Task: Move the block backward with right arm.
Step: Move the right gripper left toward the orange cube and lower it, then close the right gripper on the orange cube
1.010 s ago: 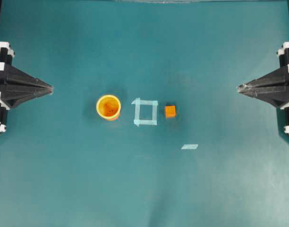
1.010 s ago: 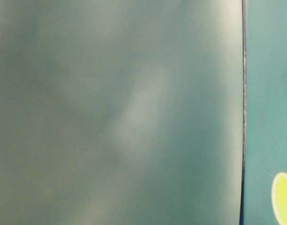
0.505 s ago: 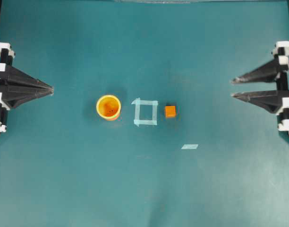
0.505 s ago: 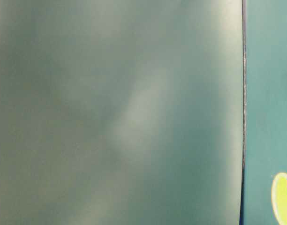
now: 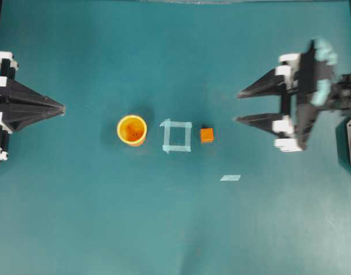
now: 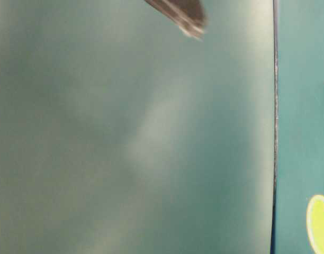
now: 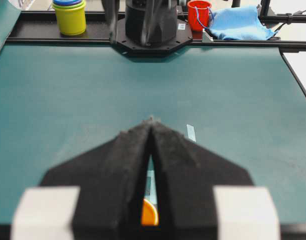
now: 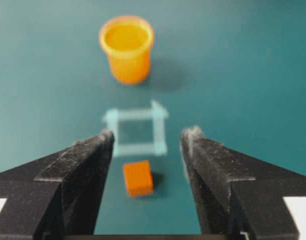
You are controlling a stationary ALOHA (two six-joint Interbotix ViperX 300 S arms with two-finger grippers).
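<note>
Clearly lined up for a grab, the right claw hangs spread wide, short of the orange block, which sits just beside the tape square, while the left claw rests pinched closed, well apart.

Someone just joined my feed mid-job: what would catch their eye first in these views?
Probably the right gripper, open and reaching in from the right of the overhead view toward the small orange block, which lies on the table apart from it. Next, the yellow-orange cup left of the pale tape square, and the left gripper, shut at the far left.
</note>
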